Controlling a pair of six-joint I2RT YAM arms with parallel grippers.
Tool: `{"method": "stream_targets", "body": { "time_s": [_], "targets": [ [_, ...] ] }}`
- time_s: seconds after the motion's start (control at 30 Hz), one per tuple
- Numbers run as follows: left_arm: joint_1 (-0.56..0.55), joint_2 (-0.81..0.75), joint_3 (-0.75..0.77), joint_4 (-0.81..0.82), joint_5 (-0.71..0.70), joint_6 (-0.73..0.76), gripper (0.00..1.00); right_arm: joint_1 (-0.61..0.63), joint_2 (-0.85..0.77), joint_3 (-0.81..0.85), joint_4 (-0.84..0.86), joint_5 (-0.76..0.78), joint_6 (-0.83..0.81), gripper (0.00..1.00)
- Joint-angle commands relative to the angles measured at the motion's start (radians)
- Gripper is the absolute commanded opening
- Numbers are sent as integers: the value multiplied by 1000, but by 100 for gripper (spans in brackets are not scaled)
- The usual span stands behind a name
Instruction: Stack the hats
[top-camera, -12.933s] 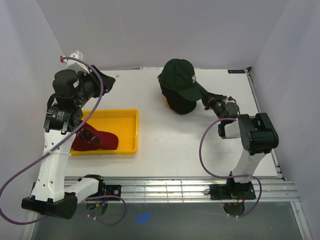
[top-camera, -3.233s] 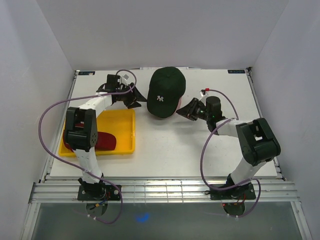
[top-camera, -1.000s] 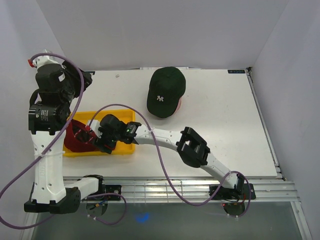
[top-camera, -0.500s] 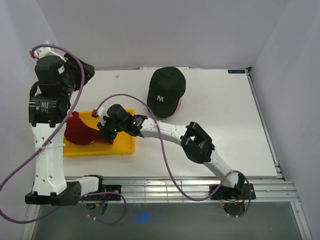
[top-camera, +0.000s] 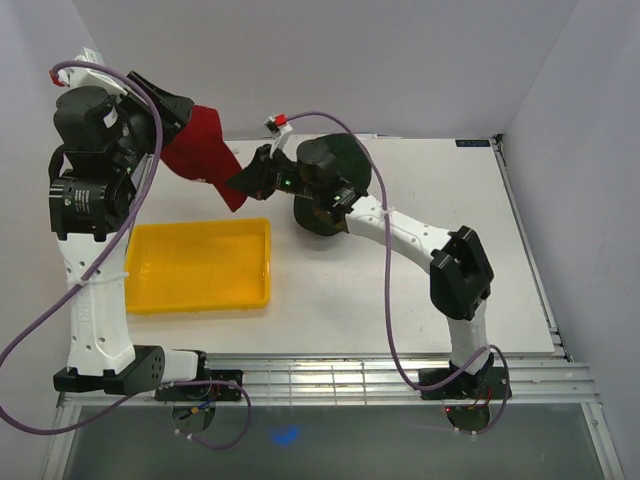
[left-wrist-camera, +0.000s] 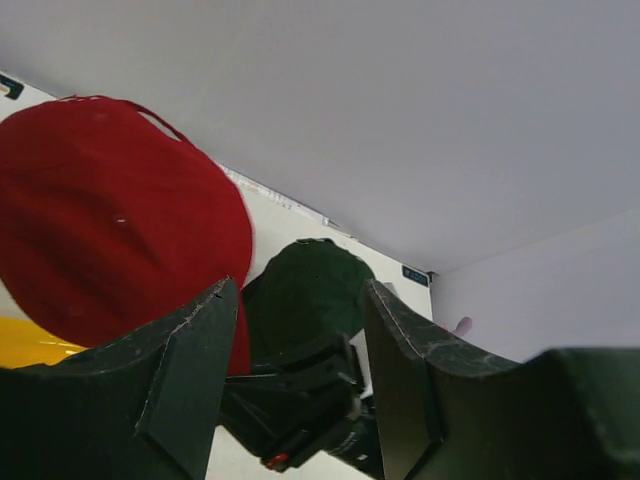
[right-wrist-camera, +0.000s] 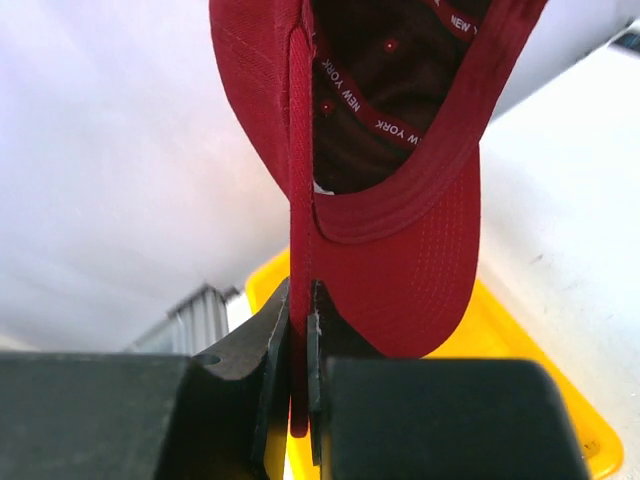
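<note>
Red cap (right-wrist-camera: 400, 250) rim nipped between right fingers (right-wrist-camera: 245, 385), clamped tight. Left fingers (left-wrist-camera: 190, 370) apart, empty, crown just beside them. Cap has come up out of yellow tray (top-camera: 200, 265), now below fingers. Green cap (left-wrist-camera: 305, 295) beyond left fingers' gap: last hat looks ready for stacking.

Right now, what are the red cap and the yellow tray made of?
Red cap: woven fabric, matte; stitched rows on the brim, printed seam tape inside. Yellow tray: probably moulded plastic, smooth, slight sheen, rounded rim.
</note>
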Motion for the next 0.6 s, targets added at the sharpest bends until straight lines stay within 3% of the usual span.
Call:
{"method": "stream_targets", "body": {
  "time_s": [0.0, 0.27, 0.57],
  "targets": [
    [-2, 1, 71, 28, 60, -20, 64, -42, -137, -95, 199, 82, 137, 8],
    [-1, -2, 43, 71, 165, -63, 64, -227, -370, -409, 470, 274, 373, 8],
    [-19, -20, -58, 107, 223, -69, 64, -349, -376, -535, 653, 411, 721, 8]
  ]
}}
